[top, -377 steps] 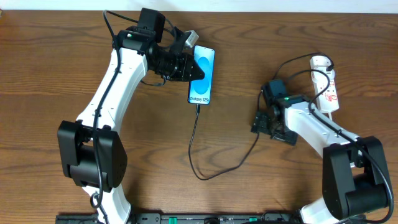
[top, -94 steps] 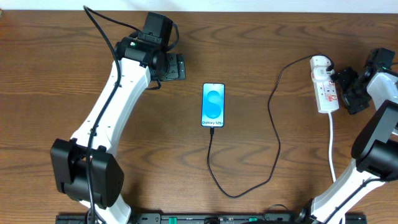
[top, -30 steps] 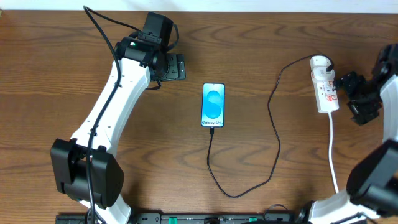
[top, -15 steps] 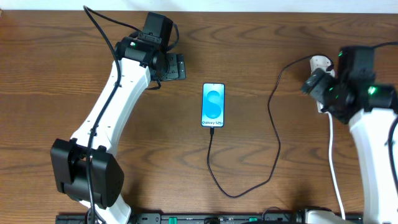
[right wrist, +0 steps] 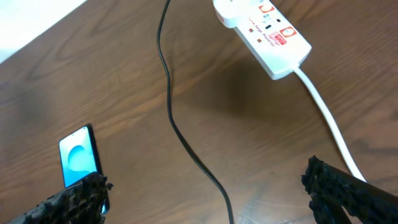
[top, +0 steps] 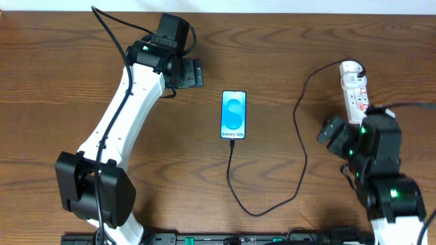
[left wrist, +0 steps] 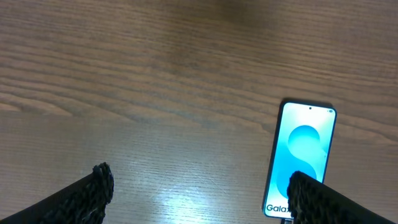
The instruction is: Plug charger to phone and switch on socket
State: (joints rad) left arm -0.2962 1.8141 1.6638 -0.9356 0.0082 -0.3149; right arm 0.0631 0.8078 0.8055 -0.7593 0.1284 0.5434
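Note:
The phone [top: 234, 114] lies flat mid-table with its cyan screen lit; it also shows in the left wrist view [left wrist: 301, 158] and the right wrist view [right wrist: 79, 155]. The black charger [top: 302, 146] runs from the phone's bottom edge, loops toward the front, then climbs to the socket [top: 355, 92], a white strip at the back right [right wrist: 264, 28]. My left gripper [top: 199, 73] hovers open left of the phone, nothing between its fingers [left wrist: 93, 190]. My right gripper [top: 334, 133] stands open in front of the socket, above the cable [right wrist: 180, 124], holding nothing.
The socket's white cord [right wrist: 329, 121] trails toward the front right, partly under my right arm. The cable's loop [top: 259, 212] lies near the front edge. The brown wooden table [top: 54, 82] shows bare wood to the left.
My right arm has swung away from the socket's right side, over it and down toward the front. Left arm, phone and cable moved earlier, then stayed still.

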